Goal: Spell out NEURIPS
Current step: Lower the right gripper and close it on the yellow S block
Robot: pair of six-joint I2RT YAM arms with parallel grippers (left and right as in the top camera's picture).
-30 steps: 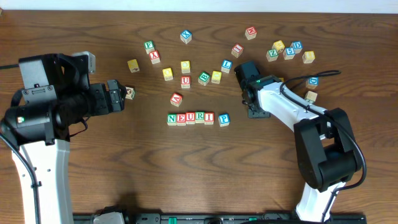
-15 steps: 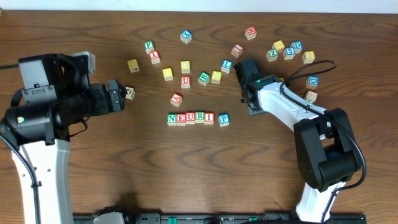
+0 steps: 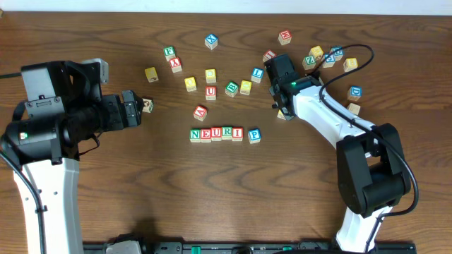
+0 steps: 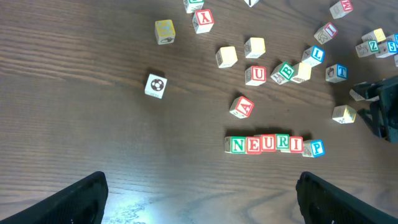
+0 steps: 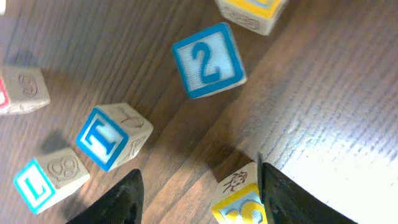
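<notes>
Smack in the middle of the brown wooden table (image 3: 212,197), the row of small wooden alphabet cubes (image 3: 216,133) reads N-E-U-R-I, touching side by side. The blue-lettered P cube (image 3: 254,135) sits just beside the I, a bit skewed, so only the S is missing.

Best candidate is the yellow-faced wooden cube (image 5: 239,202), lying between the fingers of the right gripper (image 5: 199,180) on the right arm's side of the row. It's against one finger with a gap on the other side, so the jaws are parted and not pinching it. Its yellow character is cut off, so I can't swear it's an S.

These blocks look light, rigid and smooth-sided. I'd squeeze two opposite flat faces square-on, since a corner grab would probably twist it.

Spares nearby: a blue 2 cube (image 5: 208,60), a blue T cube (image 5: 112,138), a blue L cube (image 5: 50,180). Meanwhile the left gripper (image 4: 200,183) hangs spread wide and empty.
</notes>
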